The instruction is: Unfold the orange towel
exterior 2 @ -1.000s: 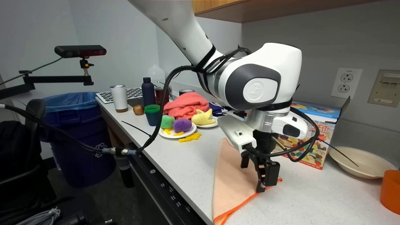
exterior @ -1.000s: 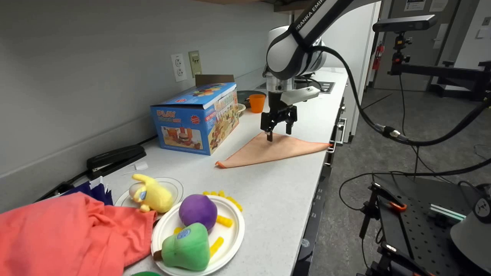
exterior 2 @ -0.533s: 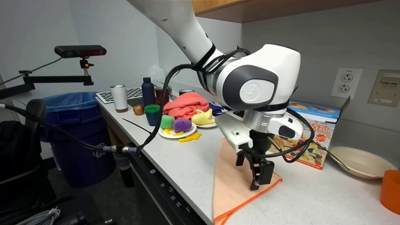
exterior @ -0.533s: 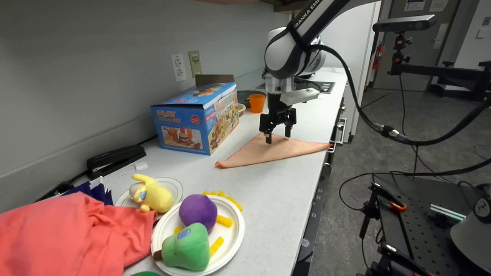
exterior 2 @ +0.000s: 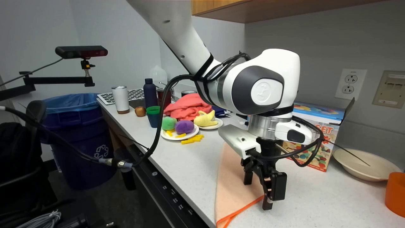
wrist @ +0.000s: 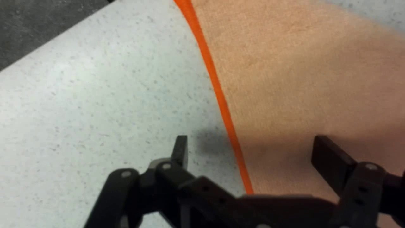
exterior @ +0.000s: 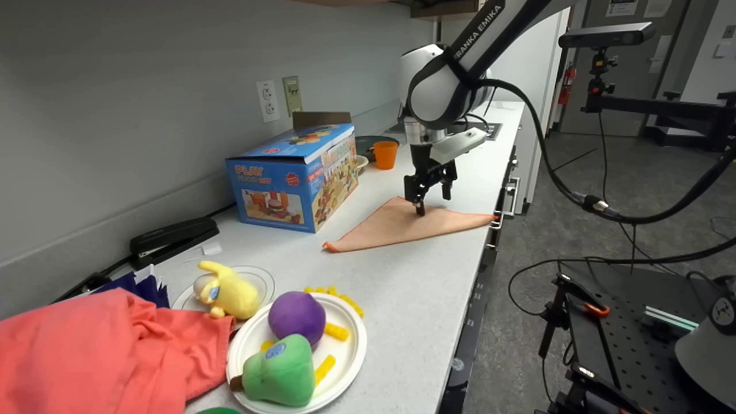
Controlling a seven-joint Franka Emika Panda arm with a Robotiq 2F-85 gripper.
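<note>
wrist view: the gripper (wrist: 253,145) stands wide, one black finger over the speckled white counter (wrist: 95,104) at about seven o'clock, the other over the orange towel (wrist: 300,79) towards four; the towel's bright hem (wrist: 222,99) runs between them. whether either fingertip touches anything, i cannot tell.

the towel, peach-coloured and finely textured, lies on the counter as a near-flat triangle; in an exterior view its three o'clock corner sits at the counter's edge.

from the towel in an exterior view: one printed cardboard box (exterior: 287,184) at ten o'clock, flap raised, its inside hidden; one smooth orange cup (exterior: 386,155) just short of twelve; one white plate (exterior: 346,359) at seven, holding a round purple plush toy (exterior: 296,315) and a pear-shaped green plush toy (exterior: 282,371), with at least three yellow sticks (exterior: 325,369); one crumpled coral cloth (exterior: 115,351) at eight.

from the towel in an exterior view: one yellow plush shape (exterior 2: 205,119) at eleven on a second plate (exterior 2: 218,124), one shallow beige bowl (exterior 2: 364,164) at three, and one blue bin (exterior 2: 79,148) with a shiny plastic liner (exterior 2: 74,103) between nine and ten.
</note>
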